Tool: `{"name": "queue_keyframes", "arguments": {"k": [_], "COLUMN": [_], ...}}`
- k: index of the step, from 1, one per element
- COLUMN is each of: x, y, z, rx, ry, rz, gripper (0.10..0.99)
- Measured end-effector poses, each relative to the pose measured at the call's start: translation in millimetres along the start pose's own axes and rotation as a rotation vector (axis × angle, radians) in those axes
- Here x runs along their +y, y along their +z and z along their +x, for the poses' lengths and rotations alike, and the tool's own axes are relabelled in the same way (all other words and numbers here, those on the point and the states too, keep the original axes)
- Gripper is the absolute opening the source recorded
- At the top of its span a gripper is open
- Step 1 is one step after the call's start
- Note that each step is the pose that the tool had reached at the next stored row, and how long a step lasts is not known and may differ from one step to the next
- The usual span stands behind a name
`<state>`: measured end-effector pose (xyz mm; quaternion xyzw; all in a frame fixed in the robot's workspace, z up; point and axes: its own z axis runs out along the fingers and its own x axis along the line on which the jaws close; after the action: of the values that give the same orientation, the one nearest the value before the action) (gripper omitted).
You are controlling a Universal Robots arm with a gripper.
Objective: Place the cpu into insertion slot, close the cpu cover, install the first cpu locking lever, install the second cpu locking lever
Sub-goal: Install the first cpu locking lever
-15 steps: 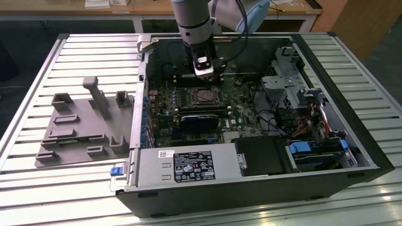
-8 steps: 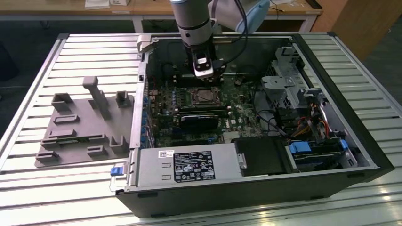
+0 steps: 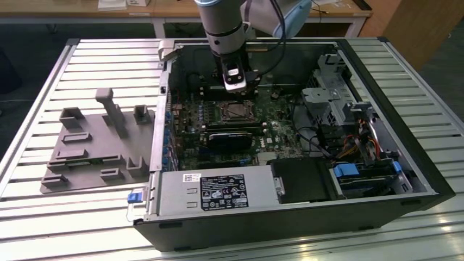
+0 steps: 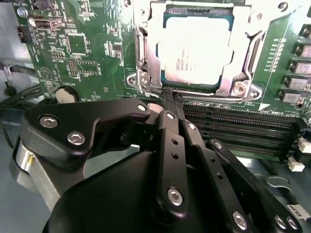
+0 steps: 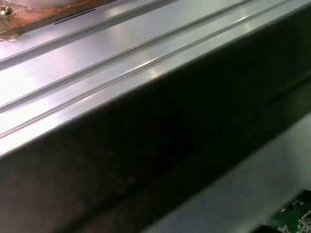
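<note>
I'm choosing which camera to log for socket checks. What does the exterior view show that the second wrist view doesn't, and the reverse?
Exterior view: the whole open computer case on the slatted table, a grey fixture tray beside it, the arm reaching in. Second wrist view, up close: the cpu framed by the lowered cpu cover, memory slots alongside. Both: the claw, closed, beside the cpu cover over the motherboard.

Clipped by the second wrist view's top edge: far rim of the cpu cover (image 4: 148,58), framing the cpu (image 4: 194,48). Hidden behind the claw (image 4: 167,99): near stretch of the green board (image 4: 82,58) and memory slots (image 4: 233,127). Cut off at the exterior view's top: upper part of the arm (image 3: 221,22). Blurred in the first wrist view: dark case wall (image 5: 146,160), clipped board corner (image 5: 294,219).
</note>
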<state>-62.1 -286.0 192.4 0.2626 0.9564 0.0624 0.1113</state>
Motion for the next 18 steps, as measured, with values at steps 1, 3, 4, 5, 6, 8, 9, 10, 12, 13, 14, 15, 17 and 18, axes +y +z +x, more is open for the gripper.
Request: {"name": "queue_keyframes", "arguments": {"k": [1,3,4,5,6,8,9,10,12,13,14,15,17,18], "x": [-0.2,-0.5,-0.5,-0.4,-0.2,0.3,0.6,0.9,1.6,2.0,2.4,2.7,3.0,3.1], "y": [0.0,0.0,-0.1,-0.5,-1.4,-4.5,-6.2,-8.0,-12.1,-14.0,-16.0,-17.9,-20.5,-21.4], "z": [-0.1,-0.3,-0.3,-0.4,-0.6,-1.2,-1.5,-1.8,-2.6,-3.0,-3.4,-3.7,-4.3,-4.5], "rx": [0.0026,0.0059,0.0065,0.0071,0.0076,0.0081,0.0081,0.0082,0.0082,0.0082,0.0082,0.0083,0.0084,0.0084], "ry": [0.001,0.003,0.003,0.004,0.004,0.004,0.004,0.004,0.004,0.004,0.004,0.004,0.004,0.004], "rz": [-0.005,-0.010,-0.011,-0.013,-0.014,-0.014,-0.014,-0.014,-0.014,-0.014,-0.014,-0.014,-0.014,-0.014], "gripper": [0.102,0.102,0.102,0.102,0.102,0.102,0.102,0.102,0.102,0.102,0.102,0.102,0.102,0.102]}}
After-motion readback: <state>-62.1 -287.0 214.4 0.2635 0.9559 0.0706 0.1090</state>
